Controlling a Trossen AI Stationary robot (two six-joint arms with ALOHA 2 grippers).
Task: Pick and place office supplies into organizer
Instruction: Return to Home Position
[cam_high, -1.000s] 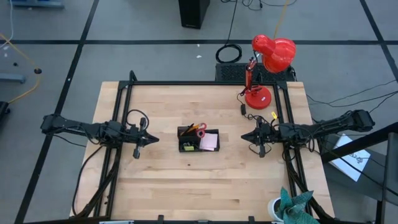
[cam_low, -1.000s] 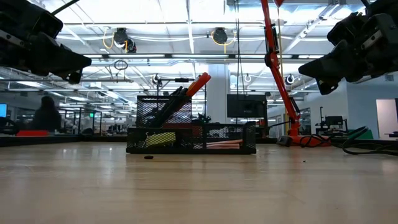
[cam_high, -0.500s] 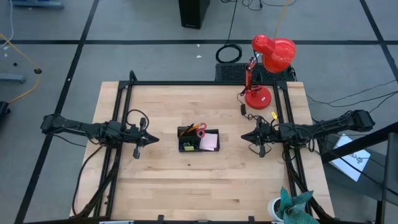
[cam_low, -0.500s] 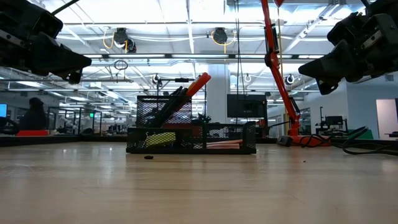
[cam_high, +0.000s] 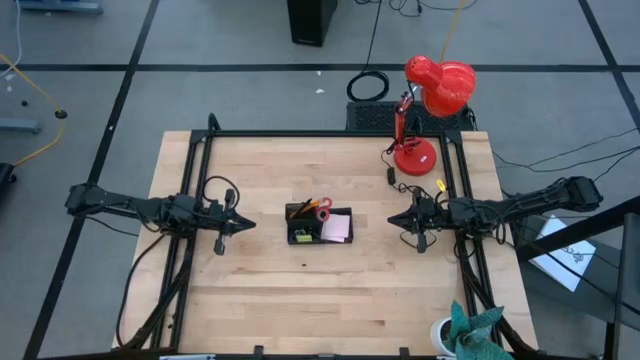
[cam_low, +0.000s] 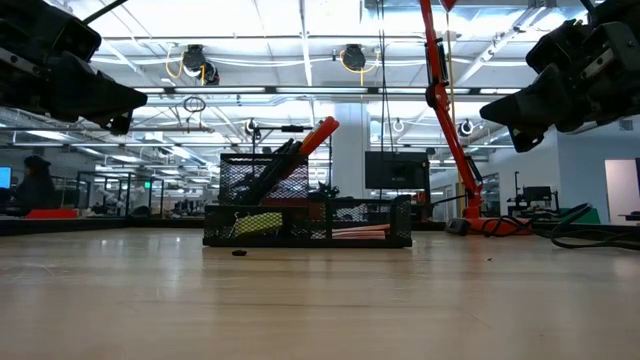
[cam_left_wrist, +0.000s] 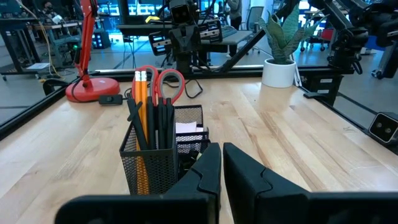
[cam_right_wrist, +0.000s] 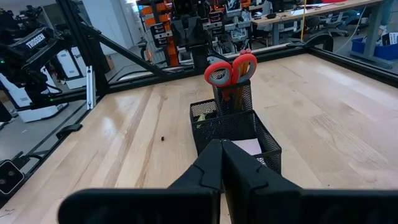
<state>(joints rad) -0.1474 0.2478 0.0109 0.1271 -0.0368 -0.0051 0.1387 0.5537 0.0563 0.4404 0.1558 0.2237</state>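
The organizer (cam_high: 318, 226) sits mid-table in the high view, well apart from both arms. Red scissors (cam_high: 322, 205) and a pink pad (cam_high: 337, 228) show inside it, and I see no other supply lying on the wood. The left gripper (cam_high: 250, 224) hangs off to its left and the right gripper (cam_high: 392, 220) off to its right, each pointing at it and carrying nothing. The lamp (cam_high: 425, 110) stands at the far right corner.

In the low view the organizer (cam_low: 307, 222) stands flat, with handles sticking up from its tall cup and something yellow behind the mesh. One dark speck (cam_low: 239, 252) lies on the table just in front of it; it may be a stray clip, but it is too small to tell. Both grippers hover high above the table.

The left wrist view shows the left gripper (cam_left_wrist: 221, 169) with its fingers pressed together, and beyond it pencils (cam_left_wrist: 143, 93), pens (cam_left_wrist: 163, 121) and scissors upright in the cup.

The right wrist view shows the right gripper (cam_right_wrist: 222, 163) pinched closed too, the pad (cam_right_wrist: 245, 147) in the near compartment and the speck (cam_right_wrist: 163, 139) out on the wood.

By my reckoning the filling is done, barring that speck, and only parking the arms is left.
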